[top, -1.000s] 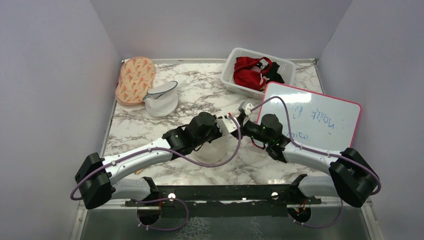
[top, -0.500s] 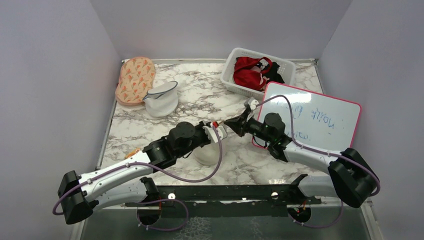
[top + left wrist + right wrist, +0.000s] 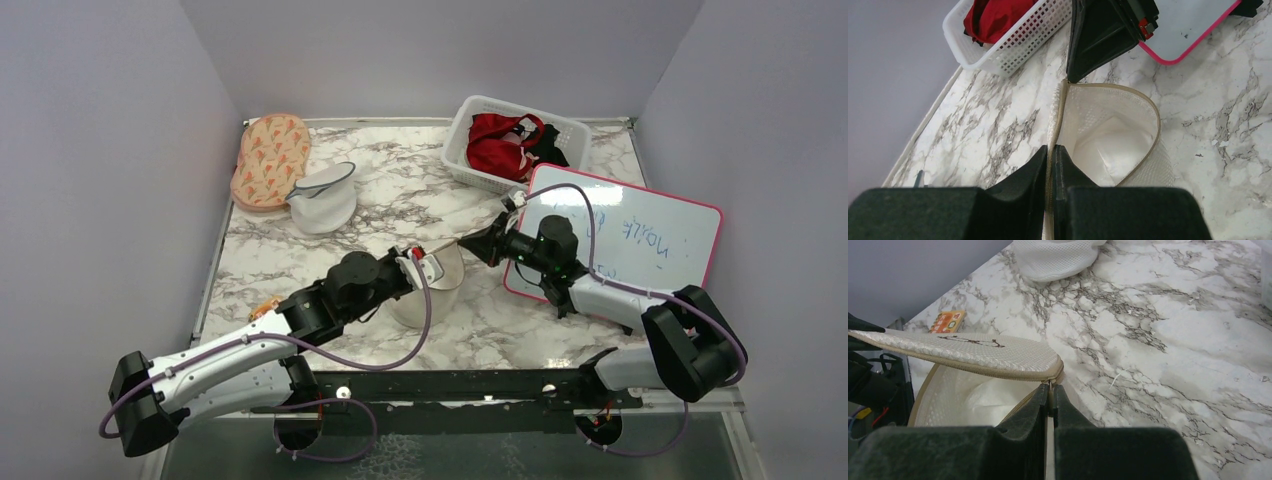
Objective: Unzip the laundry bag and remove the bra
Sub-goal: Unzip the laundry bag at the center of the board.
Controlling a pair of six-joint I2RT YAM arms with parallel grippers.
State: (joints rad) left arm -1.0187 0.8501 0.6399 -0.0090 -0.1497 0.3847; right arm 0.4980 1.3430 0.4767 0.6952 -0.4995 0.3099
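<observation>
The cream laundry bag sits at the table's middle, unzipped and gaping, its flat lid with the dark line drawing lifted off the bowl half. White padded fabric of the bra lies inside, also visible as the bra in the right wrist view. My left gripper is shut on the bag's zipped rim, at the left gripper in the top view. My right gripper is shut on the zipper pull at the bag's far-right end, at the right gripper in the top view.
A white basket holding a red garment stands at the back right. A pink-framed whiteboard lies under the right arm. An orange-patterned pouch and a white-and-grey pouch lie at the back left. A small orange card rests near the table's left edge.
The left arm has drawn back toward the near left, still holding the rim. The right gripper has carried the zipper pull to the right, and the bag's lid now stands open.
</observation>
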